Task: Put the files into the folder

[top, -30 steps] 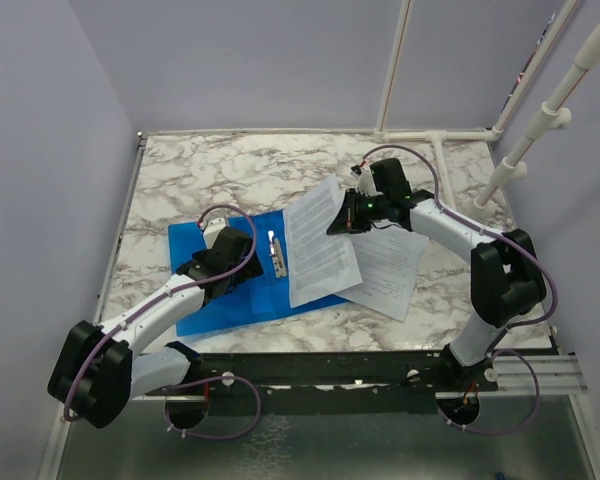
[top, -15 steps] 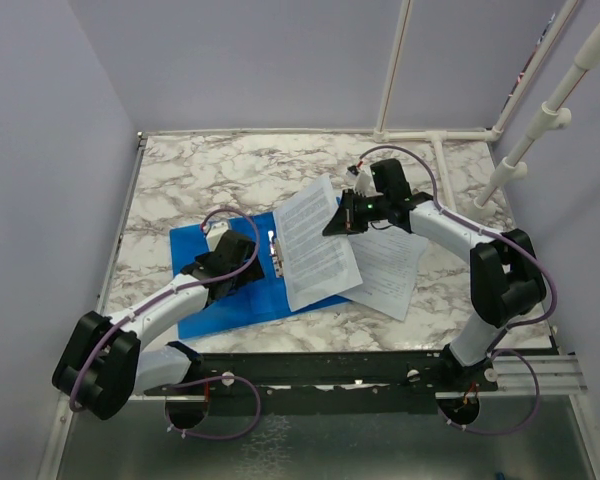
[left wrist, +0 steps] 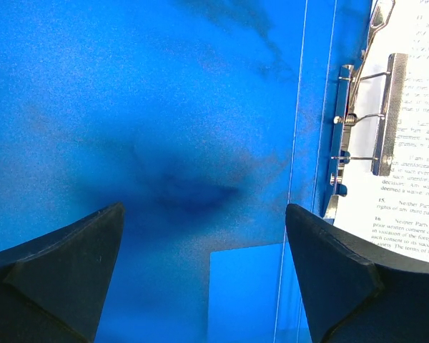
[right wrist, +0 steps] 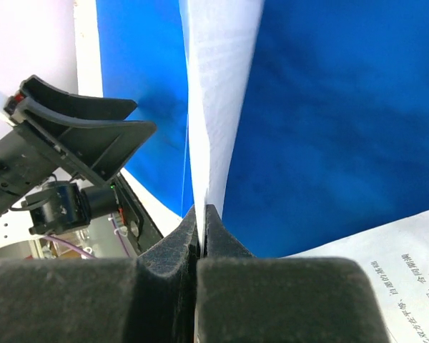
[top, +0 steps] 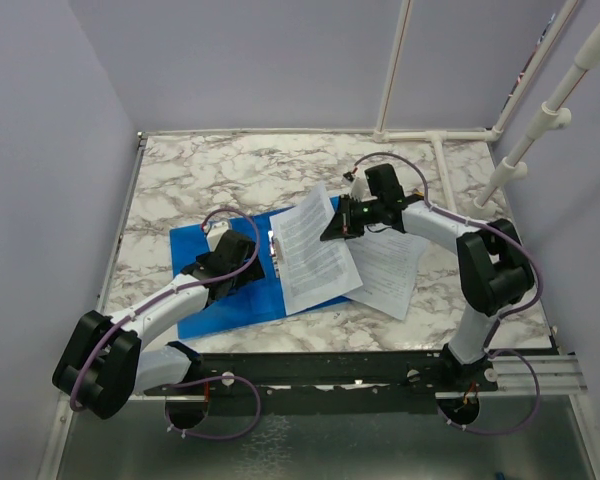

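The blue folder [top: 230, 290] lies open on the marble table, its metal clip [top: 276, 254] near the middle. In the left wrist view the clip [left wrist: 382, 114] sits at the right on the blue folder [left wrist: 164, 128]. My left gripper [top: 242, 262] is open, low over the folder's left half. My right gripper [top: 332, 226] is shut on the far right edge of a white printed file sheet [top: 312, 250], which lies tilted over the folder's right half. In the right wrist view the sheet [right wrist: 218, 86] stands on edge between the pads [right wrist: 229, 250]. A second sheet [top: 390, 272] lies on the table to the right.
White pipe frames [top: 540, 125] stand at the back right corner. Lilac walls close in the table at the back and left. A black rail [top: 320, 372] runs along the near edge.
My right gripper has drawn the held sheet leftward over the folder toward the clip. My left gripper has stayed on the folder's left half.
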You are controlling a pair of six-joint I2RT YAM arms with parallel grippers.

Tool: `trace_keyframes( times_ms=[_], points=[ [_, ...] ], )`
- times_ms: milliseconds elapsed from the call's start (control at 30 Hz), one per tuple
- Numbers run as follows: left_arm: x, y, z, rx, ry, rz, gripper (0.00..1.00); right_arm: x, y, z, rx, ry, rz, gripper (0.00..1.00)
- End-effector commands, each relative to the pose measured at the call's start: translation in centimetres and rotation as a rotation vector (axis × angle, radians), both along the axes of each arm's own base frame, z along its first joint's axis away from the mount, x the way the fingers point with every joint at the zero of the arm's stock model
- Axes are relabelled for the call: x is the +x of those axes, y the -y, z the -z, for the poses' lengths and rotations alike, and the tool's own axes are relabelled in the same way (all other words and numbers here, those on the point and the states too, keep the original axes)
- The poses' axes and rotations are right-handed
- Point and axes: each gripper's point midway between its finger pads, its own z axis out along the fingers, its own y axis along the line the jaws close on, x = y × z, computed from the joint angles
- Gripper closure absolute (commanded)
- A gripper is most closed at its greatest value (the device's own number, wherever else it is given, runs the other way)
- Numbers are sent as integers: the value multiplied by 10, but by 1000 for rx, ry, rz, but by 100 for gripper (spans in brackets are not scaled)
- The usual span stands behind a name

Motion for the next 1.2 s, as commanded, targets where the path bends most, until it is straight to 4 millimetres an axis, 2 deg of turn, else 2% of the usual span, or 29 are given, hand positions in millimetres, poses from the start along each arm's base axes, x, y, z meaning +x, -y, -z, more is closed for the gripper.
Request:
trace_keyframes(
  times_ms=[0,633,967,1167],
  points=[
    [-2,0,2,-10,-2,7,5,2,-7,1,18,1,-34,99],
    [1,2,-1,-17,4,10,5,12,-3,27,-56,-15,-4,99],
    [7,19,-10,-66,5,71,5,28,6,46,-144,-19,88,99],
    [7,36,-15,-128,-8,124,4,29,7,51,-147,-29,105,99]
  ],
)
